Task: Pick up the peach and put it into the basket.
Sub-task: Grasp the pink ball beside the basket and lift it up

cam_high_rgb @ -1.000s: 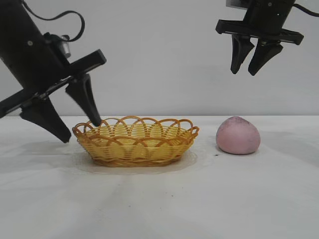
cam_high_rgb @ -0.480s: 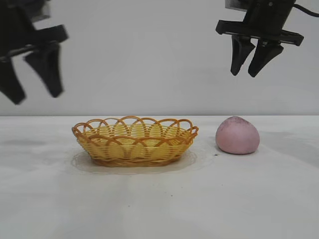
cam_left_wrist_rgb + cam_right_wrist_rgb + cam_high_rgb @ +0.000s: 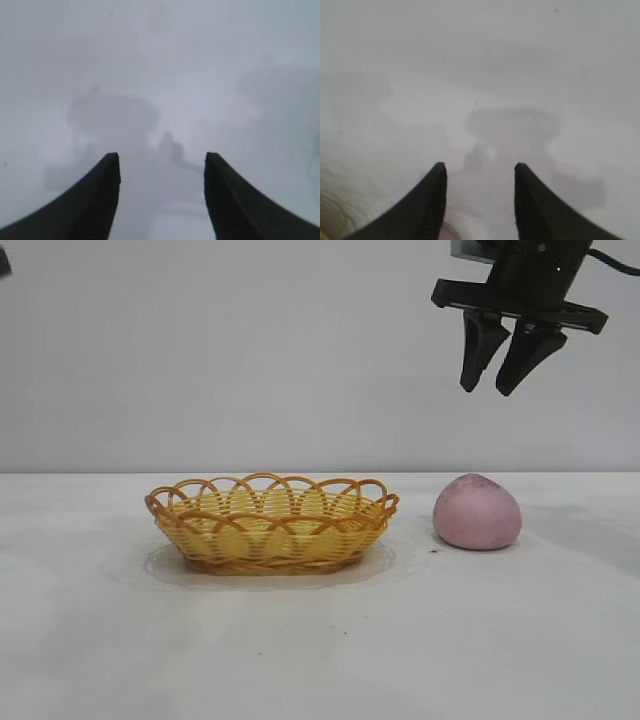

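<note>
The peach [image 3: 477,512] sits on the white table [image 3: 320,640], to the right of the basket [image 3: 271,523] in the exterior view, close beside it but with a clear strip of table between them. Its darker-speckled tip points up and nothing touches it. The basket rests flat on the table near the middle of that view; nothing shows above its scalloped orange-brown rim, though its floor is hidden behind the weave.

The right gripper [image 3: 503,388] hangs high above the table, almost straight over the peach and well clear of it, its 2 fingers pointing down. They stand parted with a narrow gap and hold nothing. In the right wrist view the same gripper [image 3: 479,172] shows both fingertips with bare table between them; a sliver of pink at the lower edge may be the peach, and a yellowish patch in the corner may be the basket, but both are too small to be sure.

The left gripper [image 3: 162,162] appears in the left wrist view, its 2 fingers spread wide and empty over bare table and its own shadow.
</note>
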